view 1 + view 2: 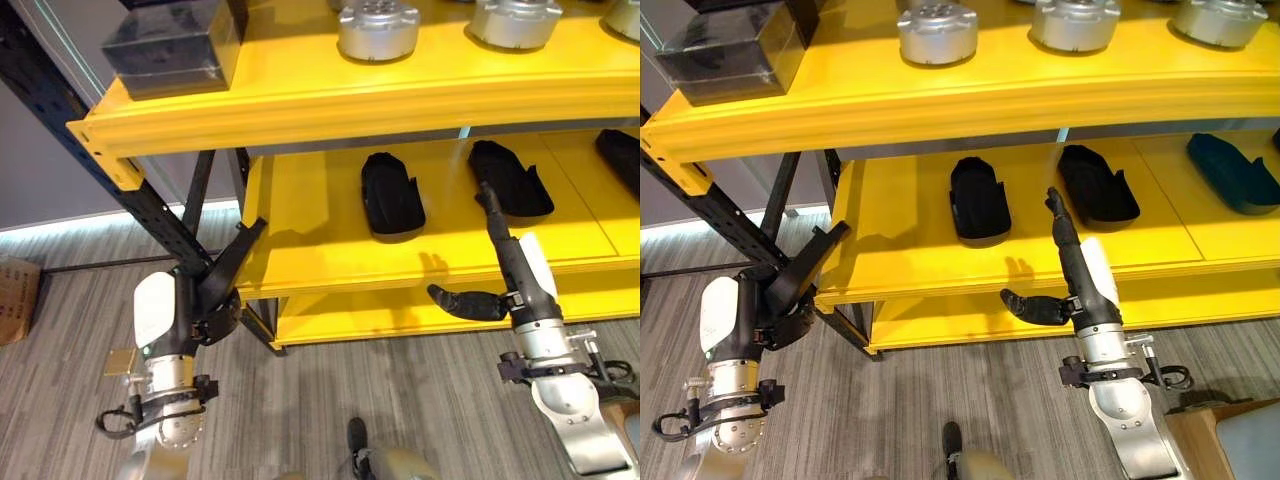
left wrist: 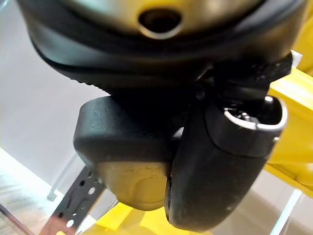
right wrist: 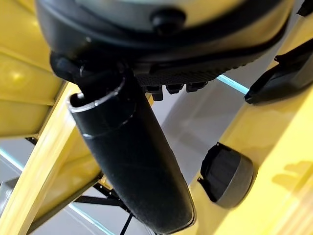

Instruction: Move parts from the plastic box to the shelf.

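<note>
My left hand point(image 1: 222, 272) is closed on a black moulded part beside the left corner post of the yellow shelf point(image 1: 300, 100), the part angled up toward the middle board's corner. My right hand point(image 1: 508, 260) is open in front of the middle board point(image 1: 300, 260), fingers straight up and thumb out to the left. Only the left holds anything. Three black moulded parts lie on the middle board: one in the centre point(image 1: 392, 195), one just beyond my right fingertips point(image 1: 510, 178), one at the far right point(image 1: 620, 160). Two of them appear in the right wrist view point(image 3: 227, 174) point(image 3: 279, 81). A dark box point(image 1: 175, 45) sits at the top board's left end.
Silver round parts point(image 1: 378, 28) point(image 1: 515, 20) stand in a row on the top board. A black perforated brace point(image 1: 150, 200) slants down behind my left hand. A cardboard box point(image 1: 15, 295) rests on the wood floor at far left. A lower yellow board point(image 1: 400, 315) lies underneath.
</note>
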Controlling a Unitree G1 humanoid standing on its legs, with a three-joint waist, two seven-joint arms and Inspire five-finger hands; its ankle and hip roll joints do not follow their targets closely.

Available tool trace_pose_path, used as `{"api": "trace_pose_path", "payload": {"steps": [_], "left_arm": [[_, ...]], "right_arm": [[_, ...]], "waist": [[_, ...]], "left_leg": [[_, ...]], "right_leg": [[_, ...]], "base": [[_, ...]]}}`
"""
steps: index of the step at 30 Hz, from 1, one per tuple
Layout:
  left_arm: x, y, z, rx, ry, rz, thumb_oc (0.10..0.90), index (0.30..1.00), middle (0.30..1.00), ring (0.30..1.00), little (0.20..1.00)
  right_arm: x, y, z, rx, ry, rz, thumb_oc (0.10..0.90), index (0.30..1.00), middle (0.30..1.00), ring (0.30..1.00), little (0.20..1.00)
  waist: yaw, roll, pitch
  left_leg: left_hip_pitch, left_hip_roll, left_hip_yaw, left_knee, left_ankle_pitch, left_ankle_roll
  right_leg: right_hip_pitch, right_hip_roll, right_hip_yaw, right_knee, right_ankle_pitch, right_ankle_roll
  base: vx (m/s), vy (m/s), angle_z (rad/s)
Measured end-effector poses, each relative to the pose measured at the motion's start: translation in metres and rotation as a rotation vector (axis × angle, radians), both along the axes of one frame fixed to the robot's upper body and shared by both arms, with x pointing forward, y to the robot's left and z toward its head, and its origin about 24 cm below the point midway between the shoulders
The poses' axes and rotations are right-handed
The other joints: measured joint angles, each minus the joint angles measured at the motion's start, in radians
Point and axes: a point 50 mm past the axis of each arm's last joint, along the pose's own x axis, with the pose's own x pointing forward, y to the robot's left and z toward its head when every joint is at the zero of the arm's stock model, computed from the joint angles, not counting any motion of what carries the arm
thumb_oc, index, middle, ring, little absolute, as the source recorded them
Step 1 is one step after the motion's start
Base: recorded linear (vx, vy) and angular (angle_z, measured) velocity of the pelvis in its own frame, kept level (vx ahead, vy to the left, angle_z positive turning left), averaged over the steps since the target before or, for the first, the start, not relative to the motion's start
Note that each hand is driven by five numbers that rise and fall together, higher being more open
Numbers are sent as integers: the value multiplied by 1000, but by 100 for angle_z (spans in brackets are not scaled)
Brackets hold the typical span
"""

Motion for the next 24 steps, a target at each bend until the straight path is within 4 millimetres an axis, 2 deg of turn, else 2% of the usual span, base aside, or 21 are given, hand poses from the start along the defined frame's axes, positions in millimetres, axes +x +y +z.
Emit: {"api": "trace_pose_path", "payload": {"steps": [1,2,3,4,5,7,9,11,12,14,15,24], "left_arm": [[0,0,3,14,-7,-10,400,300,300,300,300],[1,-1,2,6,-8,-10,400,300,300,300,300],[3,-2,2,5,-10,-14,400,300,300,300,300],[4,-3,2,-2,-13,-15,400,300,300,300,300],[2,-2,1,-2,-4,-12,400,300,300,300,300],[-2,2,-1,1,12,13,400,300,300,300,300],[-5,1,-2,4,10,17,400,300,300,300,300],[-7,-1,3,1,-8,9,400,300,300,300,300],[-11,-3,6,0,-15,-4,400,300,300,300,300],[-12,-6,8,-5,-26,-21,400,300,300,300,300],[-12,-8,7,-6,-23,-34,400,300,300,300,300],[-13,-8,6,-5,-15,-34,400,300,300,300,300]], "right_arm": [[-1,-2,1,-8,-1,-6,900,1000,1000,1000,1000],[-2,-4,-2,-7,12,-16,900,1000,1000,1000,1000],[-3,-5,-3,-3,14,-24,900,1000,1000,1000,1000],[-3,-6,-4,3,18,-31,900,1000,1000,1000,1000],[-2,-5,-4,3,20,-29,900,1000,1000,1000,1000],[-2,0,-6,7,25,-6,900,1000,1000,1000,1000],[-4,1,-8,11,32,-10,900,1000,1000,1000,1000],[-6,-2,-10,10,39,-26,900,1000,1000,1000,1000],[-5,-2,-9,9,36,-24,900,1000,1000,1000,1000],[-4,-1,-8,9,31,-20,900,1000,1000,1000,1000],[-2,1,-7,8,27,-8,900,1000,1000,1000,1000],[-8,0,-15,14,64,-18,900,1000,1000,1000,1000]], "waist": [[-10,-12,2],[-12,1,4],[-8,1,5],[-8,-5,7],[12,1,9],[39,9,9],[31,12,8],[28,16,6],[34,27,1],[40,25,1],[44,25,1],[33,24,0]], "left_leg": [[-13,2,5,-65,8,-17],[-14,18,-2,-233,39,-18],[-49,-2,32,-263,55,-11],[-67,-31,48,-295,75,-1],[-73,-64,53,-348,112,18],[-43,-67,21,-388,139,43],[-11,-74,-7,-393,161,57],[30,-69,17,-412,167,60],[89,-48,18,-446,201,60],[103,-52,30,-479,229,67],[107,-57,44,-479,227,72],[122,-58,95,-505,224,77]], "right_leg": [[-2,-35,16,36,0,-9],[15,-12,11,9,6,-29],[29,-10,22,-21,11,-28],[40,-15,43,-54,28,-2],[62,-7,54,-81,51,9],[96,32,97,-112,67,-5],[125,50,100,-136,68,-7],[138,56,102,-145,67,-14],[139,68,108,-145,69,-14],[135,63,111,-142,71,-8],[134,56,120,-143,65,2],[115,43,124,-126,54,8]], "base": [[130,0,11],[100,1,27],[110,-4,13],[61,21,-20],[94,36,-45],[102,55,-72],[109,45,-31],[94,25,1],[0,0,0],[13,21,-11],[61,23,-22],[22,3,-8]]}}
